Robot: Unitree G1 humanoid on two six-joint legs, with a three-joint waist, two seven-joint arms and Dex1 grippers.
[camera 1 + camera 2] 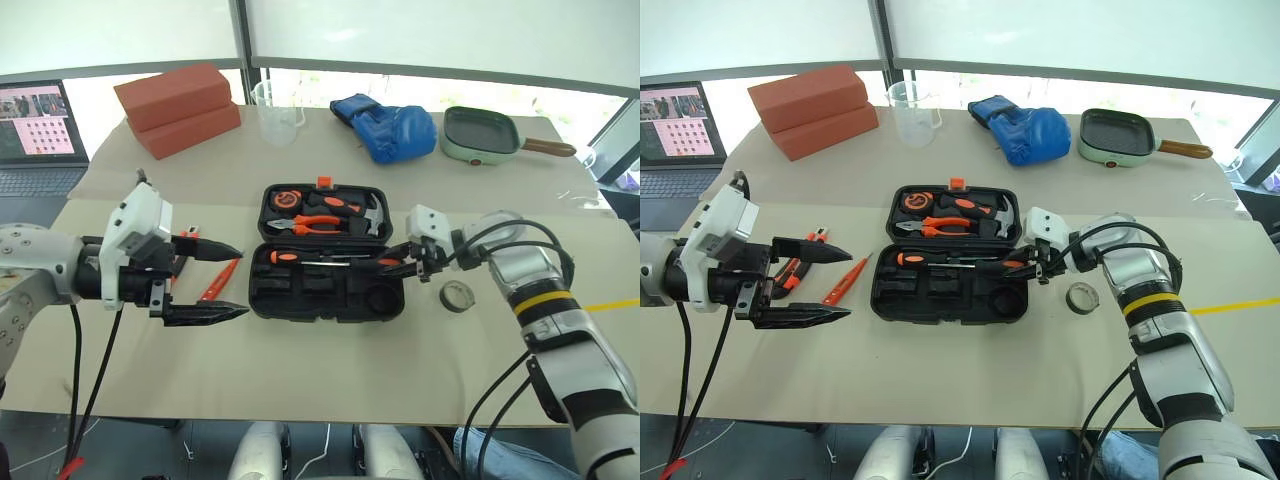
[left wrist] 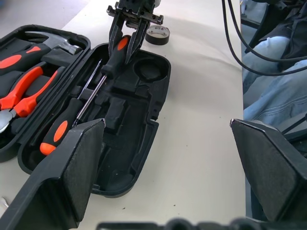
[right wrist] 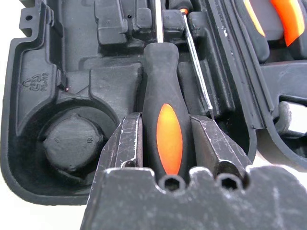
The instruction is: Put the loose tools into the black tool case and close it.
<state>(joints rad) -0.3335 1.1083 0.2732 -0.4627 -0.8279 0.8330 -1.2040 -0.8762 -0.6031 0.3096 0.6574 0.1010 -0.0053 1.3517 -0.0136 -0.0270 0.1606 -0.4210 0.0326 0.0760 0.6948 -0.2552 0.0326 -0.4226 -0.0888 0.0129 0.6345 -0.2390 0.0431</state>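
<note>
The black tool case point(image 1: 262, 300) lies open mid-table. At the right end of its near half, my right gripper point(image 1: 392, 262) is shut on the black, orange-inlaid handle of a screwdriver point(image 3: 165, 96), whose shaft lies along a slot. A second orange-and-black screwdriver point(image 1: 290, 257) lies in the same half. My left gripper point(image 1: 847, 284) hangs open left of the case, holding nothing. Under it on the table lies the slim orange tester screwdriver point(image 1: 840, 285). The utility knife point(image 1: 792, 272) sits partly hidden behind that gripper. The grey tape roll point(image 1: 457, 296) rests on the table right of the case.
The case's far half holds orange-handled pliers point(image 1: 318, 224), a hammer point(image 1: 372, 216) and a tape measure point(image 1: 284, 200). At the back stand red bricks point(image 1: 180, 105), a clear measuring jug point(image 1: 277, 108), a blue glove point(image 1: 390, 128) and a green frying pan point(image 1: 480, 135). A laptop point(image 1: 35, 135) sits far left.
</note>
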